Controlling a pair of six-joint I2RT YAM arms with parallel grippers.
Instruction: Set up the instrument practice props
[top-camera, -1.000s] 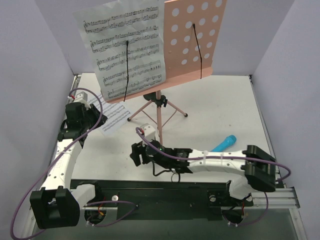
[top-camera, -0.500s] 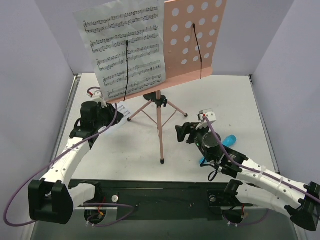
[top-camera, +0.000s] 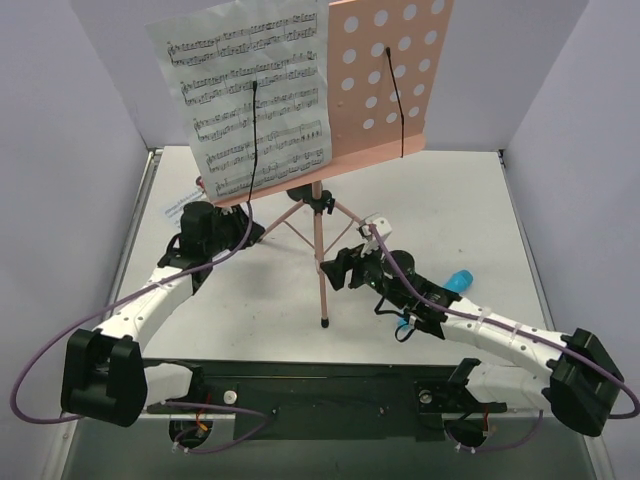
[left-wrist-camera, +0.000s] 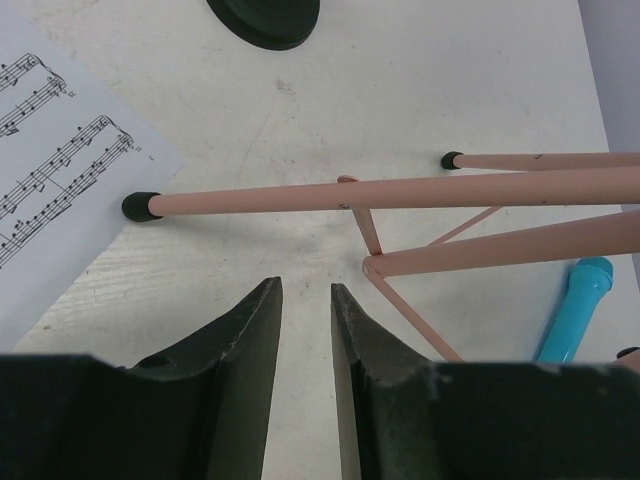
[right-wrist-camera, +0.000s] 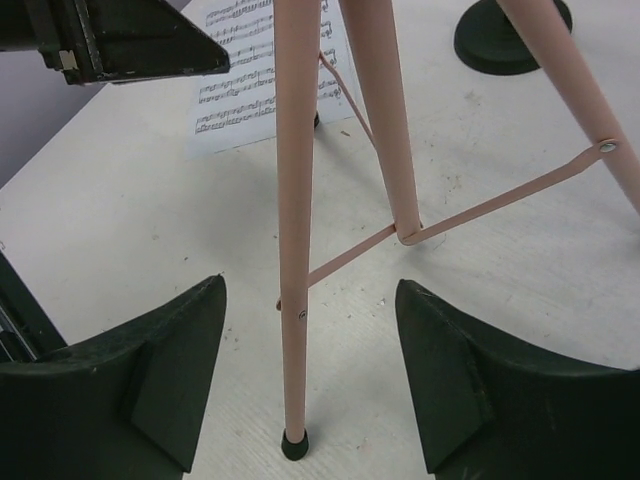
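**Both grippers empty at the feet of the music stand**

The left gripper (left-wrist-camera: 305, 290) has its fingers only a narrow gap apart and holds nothing; bare table (top-camera: 450, 200) shows through the gap. Just ahead of its tips, one leg of the pink music stand (top-camera: 390, 80) runs across the wrist view. That leg's black foot sits off to the gripper's left, at the edge of a loose sheet (left-wrist-camera: 50, 200) of printed music lying flat. A black disc (left-wrist-camera: 265, 15) rests further ahead.

The right gripper (right-wrist-camera: 311, 283) stands wide open and also holds nothing. The stand's front leg (right-wrist-camera: 292, 250) stands just beyond the gap between its fingers and touches neither.

The left arm (top-camera: 150, 300) reaches forward from its base, wrist low, gripper aimed at the stand's pole. The right arm (top-camera: 480, 320) stretches low across the table towards the left arm's side. A blue stick (top-camera: 460, 280) lies just behind its wrist.

High above both grippers, a second sheet (top-camera: 250, 100) sits on the left half of the stand's desk under a black wire holder (top-camera: 253, 140). The table is white, closed in by pale grey-lilac walls (top-camera: 60, 150)
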